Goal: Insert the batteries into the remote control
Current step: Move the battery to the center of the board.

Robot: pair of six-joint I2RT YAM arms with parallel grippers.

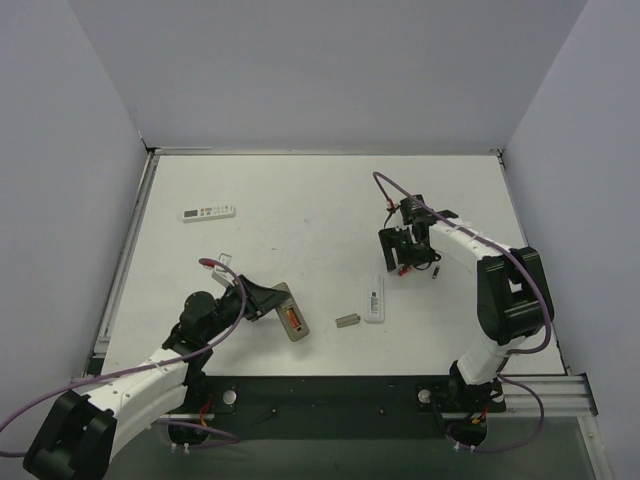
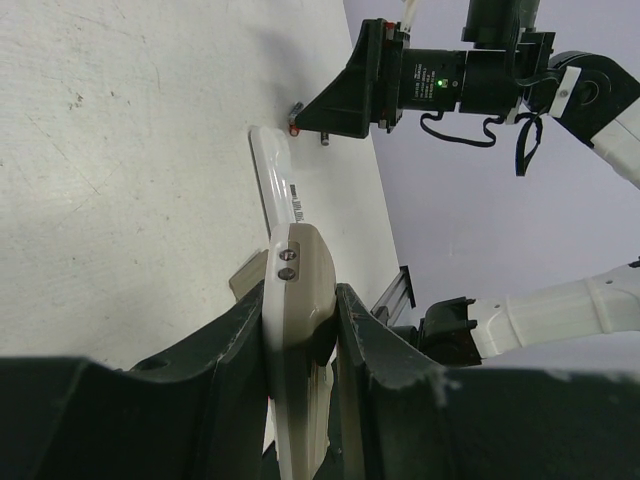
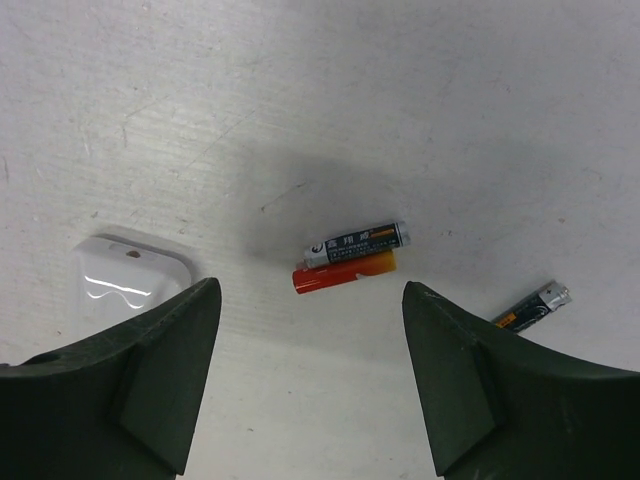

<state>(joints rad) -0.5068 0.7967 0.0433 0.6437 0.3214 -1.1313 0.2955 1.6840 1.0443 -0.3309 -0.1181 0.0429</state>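
My left gripper is shut on the remote control's grey-beige piece, gripped edge-on between the fingers. From above, that piece shows an orange battery lying in it. A separate slim white remote lies flat further right; its rounded end shows by my right gripper's left finger. My right gripper stands open above the table. Just ahead of it, a dark battery and a red-orange battery lie side by side. Another battery lies off to the right.
A longer white remote lies at the back left. A small grey piece sits between the held piece and the slim white remote. Grey walls enclose the table.
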